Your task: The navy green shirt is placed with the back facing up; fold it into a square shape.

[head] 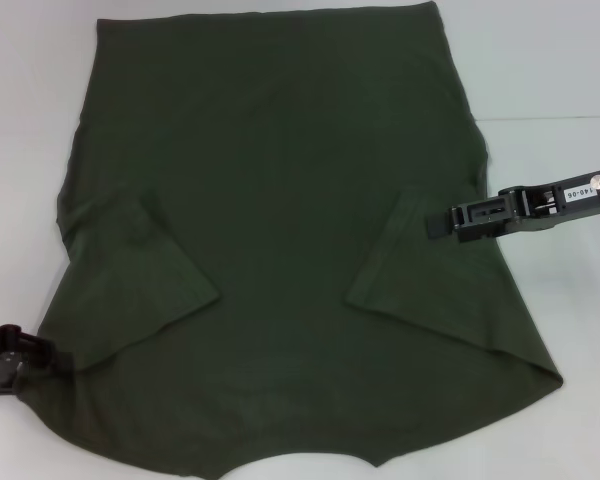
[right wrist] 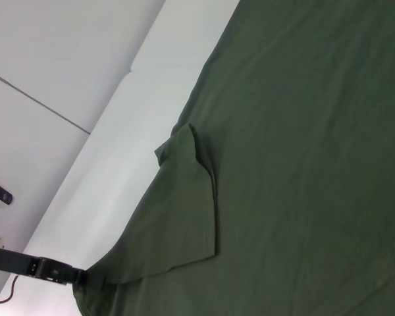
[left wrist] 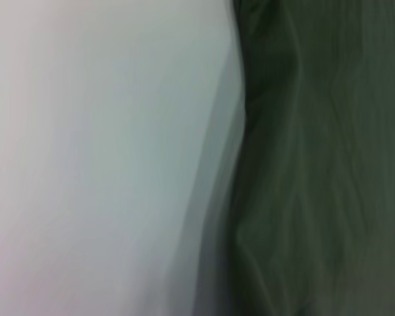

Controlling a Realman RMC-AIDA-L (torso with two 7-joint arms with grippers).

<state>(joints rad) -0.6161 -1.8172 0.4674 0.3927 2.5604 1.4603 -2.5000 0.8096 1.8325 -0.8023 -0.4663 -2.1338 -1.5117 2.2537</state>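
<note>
The dark green shirt (head: 280, 200) lies flat on the white table (head: 550, 70), plain side up, with both sleeves folded inward over the body. The left sleeve flap (head: 140, 275) and the right sleeve flap (head: 410, 270) lie as slanted panels. My left gripper (head: 35, 362) sits at the shirt's near left corner, closing on the cloth there. The right wrist view shows that corner drawn to a point at the left gripper (right wrist: 79, 275). My right gripper (head: 438, 222) hovers at the shirt's right edge, just above the folded right sleeve. The left wrist view shows only the shirt (left wrist: 322, 164) beside bare table.
White table surface (head: 30, 100) surrounds the shirt on the left, right and far sides. A seam line in the table (head: 550, 118) runs across the far right. The shirt's near edge shows almost whole at the bottom of the head view.
</note>
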